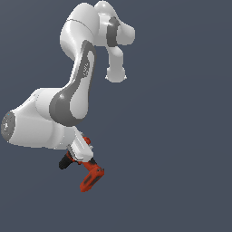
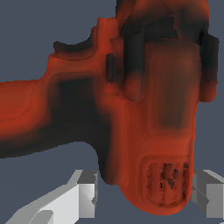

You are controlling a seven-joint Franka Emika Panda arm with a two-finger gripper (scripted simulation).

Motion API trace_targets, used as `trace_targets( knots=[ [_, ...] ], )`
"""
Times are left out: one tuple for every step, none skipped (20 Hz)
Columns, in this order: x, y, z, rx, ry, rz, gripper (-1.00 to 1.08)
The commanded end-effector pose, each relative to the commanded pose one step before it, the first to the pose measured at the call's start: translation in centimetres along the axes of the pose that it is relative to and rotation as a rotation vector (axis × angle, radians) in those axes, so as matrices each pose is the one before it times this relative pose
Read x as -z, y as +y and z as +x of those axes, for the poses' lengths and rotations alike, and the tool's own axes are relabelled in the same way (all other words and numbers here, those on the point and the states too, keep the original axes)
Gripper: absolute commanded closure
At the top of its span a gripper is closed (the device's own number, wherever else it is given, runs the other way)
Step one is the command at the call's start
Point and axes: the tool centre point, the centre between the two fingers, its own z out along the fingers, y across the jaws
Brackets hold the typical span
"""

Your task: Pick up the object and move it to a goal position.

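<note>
The red-orange drill (image 1: pixel 92 176) hangs under my gripper (image 1: pixel 83 159). Its black chuck tip (image 1: pixel 63 163) points to the exterior view's left, and its blocky battery base slants down to the left. In the wrist view the drill (image 2: pixel 148 109) fills most of the picture. Its rounded rear end sits between my two grey fingers (image 2: pixel 87 194), one on each side, and my gripper (image 2: pixel 148 197) is open around the body. The contact faces are hidden by the drill.
The white and grey arm (image 1: pixel 72 95) bends over above the gripper. Everything around it is plain dark grey-blue, with no edge, other object or marker in view.
</note>
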Motion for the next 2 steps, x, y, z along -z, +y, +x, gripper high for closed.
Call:
trace_targets(
  knots=[
    [0.923,-0.198,-0.321,0.00302,0.00594,0.00422,1.08],
    [0.033,-0.003,-0.014,0.00000,0.00000,0.00000,1.08]
  ],
)
